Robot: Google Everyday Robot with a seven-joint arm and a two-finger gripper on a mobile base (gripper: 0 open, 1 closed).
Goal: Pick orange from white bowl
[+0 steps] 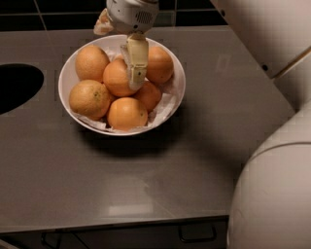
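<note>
- While I watch from the one camera, I count one gripper [135, 83], hanging from its white head down into the white bowl [64, 78], over the bowl's middle.
- I cannot tell whether the gripper is released or clenched.
- One orange [116, 78], deep in colour, sits in the middle of the bowl just left of the gripper's tip. The tip overlaps its right edge in my view, but I cannot tell whether they touch.
- I count five other oranges [91, 62], so six fruit in all:
  - one up and left of the tip
  - one just right of the gripper
  - one directly below the tip
  - one further down at the bowl's near rim
  - one far left and lower
- There is one bowl, round and shallow, with one crumpled white paper lining [164, 104] showing below and right of the tip.
- The bowl stands on a grey-brown counter [194, 160] with a dull sheen. One dark oval opening [17, 87] is cut into it well to the left of the gripper.
- Black tiles [53, 7] run along the wall behind the gripper.
- One drawer handle [197, 236] shows under the counter's near edge.
- The robot's white arm [272, 185] fills the right side, well apart from the bowl.
</note>
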